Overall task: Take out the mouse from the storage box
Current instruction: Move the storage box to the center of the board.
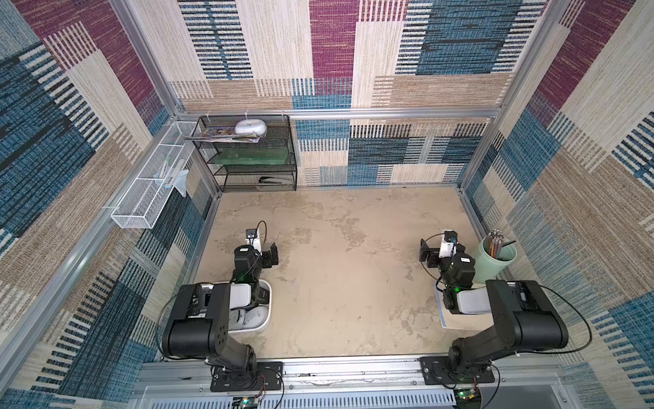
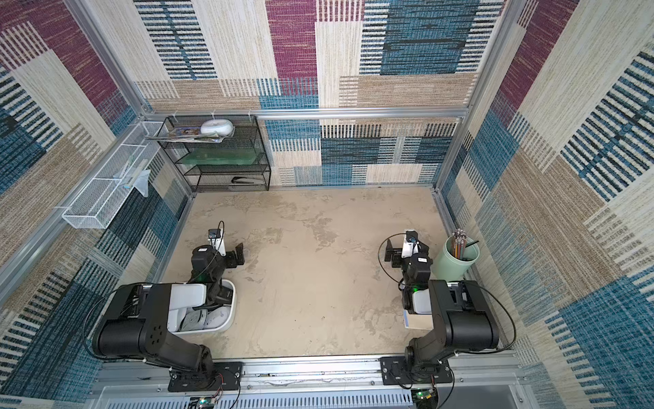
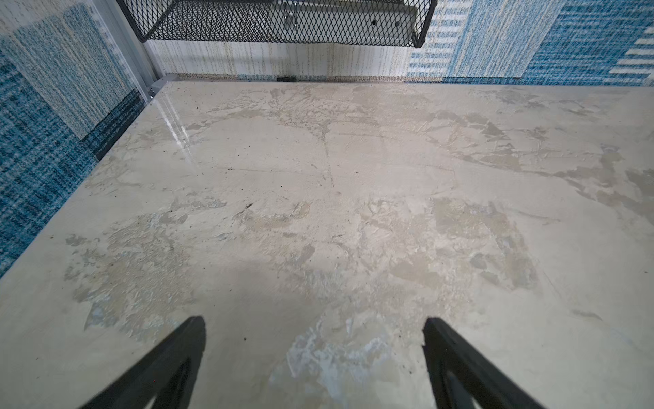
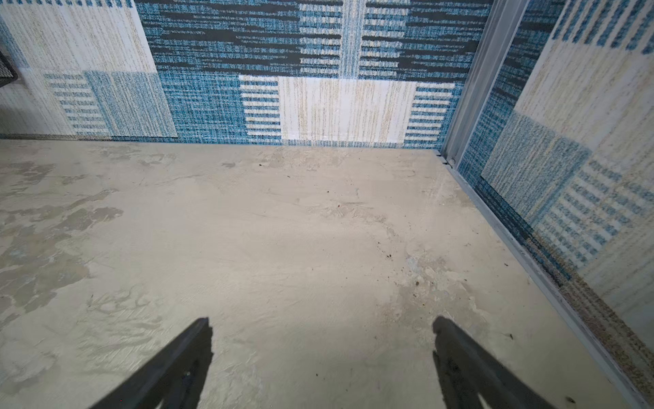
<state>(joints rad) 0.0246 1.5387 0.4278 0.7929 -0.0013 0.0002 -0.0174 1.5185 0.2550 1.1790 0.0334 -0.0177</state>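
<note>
Mouse (image 1: 255,316) in the storage box (image 1: 269,304), on the near side of the left gripper (image 1: 271,255).
Both grippers are spread wide and empty over the bare tabletop (image 1: 346,283); the box sits under the left forearm, well apart from the right gripper (image 1: 427,255).

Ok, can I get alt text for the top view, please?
Two black robot arms reach over a mottled beige table, the left gripper and right gripper both open and empty. The left arm partly covers a white storage box of computer mice; a green cup of pencils stands beside the right arm, a black mesh rack at the back.
</note>
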